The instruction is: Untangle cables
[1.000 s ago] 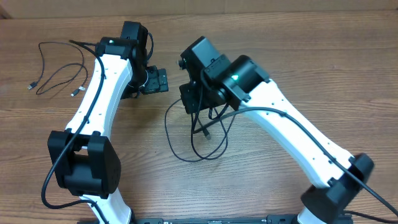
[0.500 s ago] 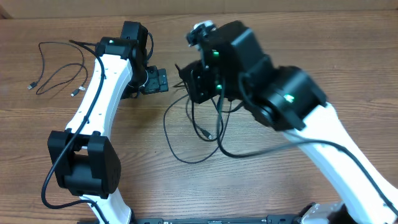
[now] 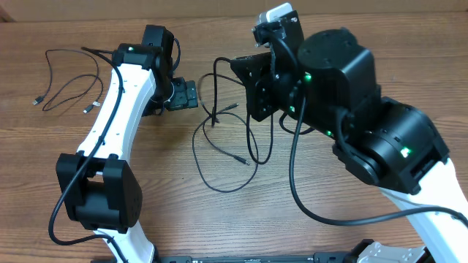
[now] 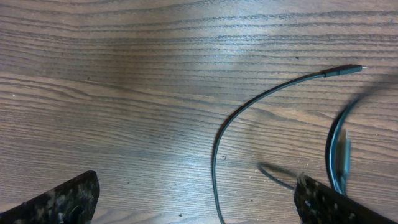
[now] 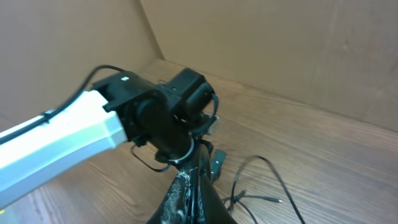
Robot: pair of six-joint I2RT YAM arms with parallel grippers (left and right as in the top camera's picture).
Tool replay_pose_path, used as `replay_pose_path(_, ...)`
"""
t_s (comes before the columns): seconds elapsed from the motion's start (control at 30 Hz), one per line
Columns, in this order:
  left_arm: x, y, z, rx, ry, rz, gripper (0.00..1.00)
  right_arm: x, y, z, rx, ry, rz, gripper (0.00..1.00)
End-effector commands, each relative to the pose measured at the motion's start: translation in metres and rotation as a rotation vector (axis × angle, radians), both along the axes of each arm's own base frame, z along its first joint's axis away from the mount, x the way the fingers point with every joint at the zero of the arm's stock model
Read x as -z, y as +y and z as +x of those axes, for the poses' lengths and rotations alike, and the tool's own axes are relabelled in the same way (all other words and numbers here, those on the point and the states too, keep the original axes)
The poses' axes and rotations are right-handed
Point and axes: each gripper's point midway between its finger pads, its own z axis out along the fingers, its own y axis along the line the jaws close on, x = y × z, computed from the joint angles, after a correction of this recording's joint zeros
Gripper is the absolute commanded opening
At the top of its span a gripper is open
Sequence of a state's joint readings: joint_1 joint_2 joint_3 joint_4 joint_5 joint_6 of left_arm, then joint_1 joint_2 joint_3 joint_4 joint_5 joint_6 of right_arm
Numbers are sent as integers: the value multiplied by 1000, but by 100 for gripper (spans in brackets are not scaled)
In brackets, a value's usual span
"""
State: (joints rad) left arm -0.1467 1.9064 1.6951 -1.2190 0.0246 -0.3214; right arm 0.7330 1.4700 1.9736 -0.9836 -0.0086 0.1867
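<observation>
Risen, the right hand (image 5: 197,165) pinches the cables (image 4: 214,167), loops hanging down to the table (image 3: 29,146); left hand (image 4: 199,199) gapes empty.

My left end effector (image 4: 198,200) hangs spread wide over the counter (image 4: 124,93). A thin cable (image 4: 249,106) curves up between its fingers, with the plug ahead to the right. A second cable (image 4: 336,149), blurred, sits by the right finger (image 4: 336,202).
</observation>
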Motion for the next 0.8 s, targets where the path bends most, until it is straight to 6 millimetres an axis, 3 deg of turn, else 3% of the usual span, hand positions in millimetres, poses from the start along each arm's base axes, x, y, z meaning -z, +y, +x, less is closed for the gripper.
replay_pose_path(0.0, -3, 3, -2, 4, -8, 8, 99, -5, -9, 13, 80, -31, -12, 4)
replay_pose_path(0.13, -3, 3, -2, 4, -8, 8, 99, -9, -22, 24, 216, -11, 43, 4)
replay_pose_path(0.53, -3, 3, -2, 4, -8, 8, 100, -1, -28, 24, 248, 26, 36, 4)
replay_pose_path(0.77, -3, 3, -2, 4, -8, 8, 99, 12, -66, 41, 431, 8, -67, 4)
